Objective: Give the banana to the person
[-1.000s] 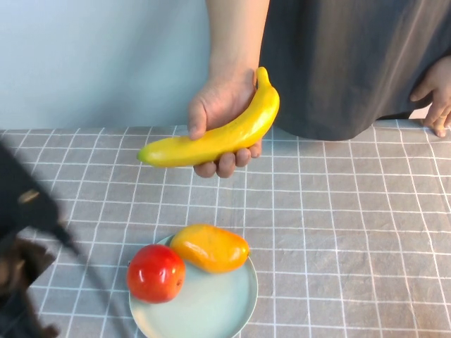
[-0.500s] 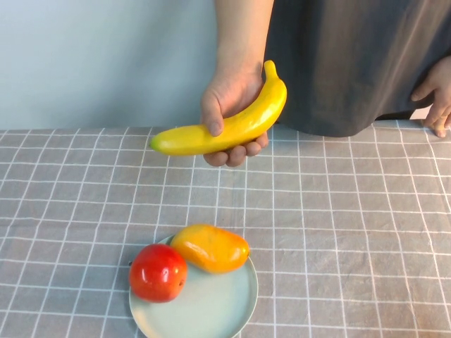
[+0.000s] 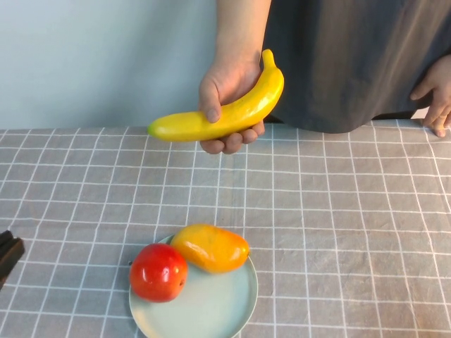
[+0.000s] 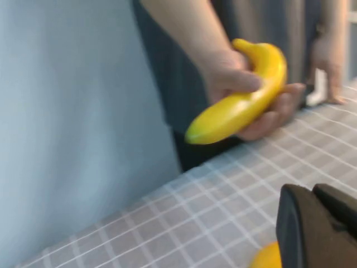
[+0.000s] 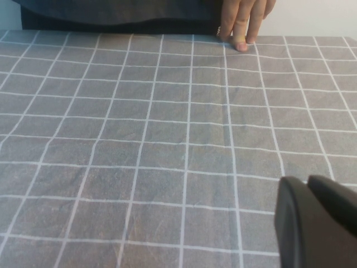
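The person (image 3: 338,56) in a dark grey top stands behind the table and holds the long yellow banana (image 3: 225,113) in one bare hand (image 3: 224,88), above the table's far edge. The banana (image 4: 240,106) also shows in the left wrist view, gripped by that hand. My left gripper (image 3: 8,250) is only a dark tip at the table's left edge, far from the banana. In the left wrist view it (image 4: 312,192) is shut and empty. My right gripper (image 5: 308,181) is shut and empty over bare cloth; it is out of the high view.
A pale blue plate (image 3: 211,310) at the front holds a red tomato (image 3: 156,272) and a stubby orange-yellow fruit (image 3: 210,247). The person's other hand (image 3: 438,105) rests on the far right table edge. A grey checked cloth (image 3: 338,211) covers the table.
The left arm pulled back from the front left to the table's left edge, where only its tip shows now. The person's hand raised the banana slightly and shifted it right.
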`<state>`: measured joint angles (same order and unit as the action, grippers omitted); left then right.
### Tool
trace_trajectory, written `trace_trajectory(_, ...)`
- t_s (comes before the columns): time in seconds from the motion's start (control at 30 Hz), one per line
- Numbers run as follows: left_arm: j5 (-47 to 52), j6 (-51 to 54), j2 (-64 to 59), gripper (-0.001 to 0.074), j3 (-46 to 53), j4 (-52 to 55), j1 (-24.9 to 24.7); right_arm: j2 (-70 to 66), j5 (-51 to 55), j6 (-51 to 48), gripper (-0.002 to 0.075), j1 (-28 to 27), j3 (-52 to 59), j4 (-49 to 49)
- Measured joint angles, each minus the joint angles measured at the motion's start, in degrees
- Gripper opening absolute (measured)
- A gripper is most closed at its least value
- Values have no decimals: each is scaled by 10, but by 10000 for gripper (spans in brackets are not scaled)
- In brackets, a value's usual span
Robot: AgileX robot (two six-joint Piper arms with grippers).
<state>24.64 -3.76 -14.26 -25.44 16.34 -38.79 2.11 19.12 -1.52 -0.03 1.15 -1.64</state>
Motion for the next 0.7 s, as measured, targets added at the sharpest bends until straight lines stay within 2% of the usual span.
trace_trajectory(0.23, -207, 54, 60, 4, 153, -135, 249, 0, 0, 0, -7, 0, 0, 0)
trace_trajectory(0.33, -274, 55, 102, 4, 211, -163, 318, 0, 0, 0, -7, 0, 0, 0)
trace_trajectory(0.47, -289, 34, 145, 4, 264, -176, 353, 0, 0, 0, -7, 0, 0, 0)
trace_trajectory(0.7, -135, 25, 148, 4, 269, -179, 354, 0, 0, 0, -7, 0, 0, 0)
